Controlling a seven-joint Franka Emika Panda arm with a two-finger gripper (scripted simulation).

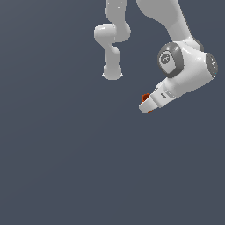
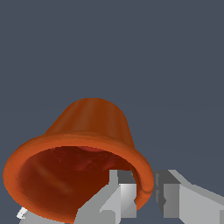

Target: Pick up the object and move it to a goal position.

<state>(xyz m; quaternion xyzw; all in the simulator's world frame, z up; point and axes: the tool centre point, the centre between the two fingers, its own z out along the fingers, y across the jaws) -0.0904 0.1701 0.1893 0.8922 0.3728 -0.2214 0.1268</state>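
Note:
The object is a small orange-red cup (image 2: 89,127) with a darker red inside. It fills much of the wrist view, its open mouth turned toward the camera. My gripper (image 2: 146,189) is shut on its rim, with one finger (image 2: 119,194) inside the mouth and the other outside the wall. In the exterior view the white gripper (image 1: 146,105) points down toward the exterior view's left. Only small slivers of the cup (image 1: 144,97) show beside the hand. Its height above the floor cannot be told.
The white arm's links (image 1: 186,72) and its base column (image 1: 112,48) stand at the top of the exterior view. A plain dark grey surface (image 1: 66,167) surrounds everything. No goal marker shows.

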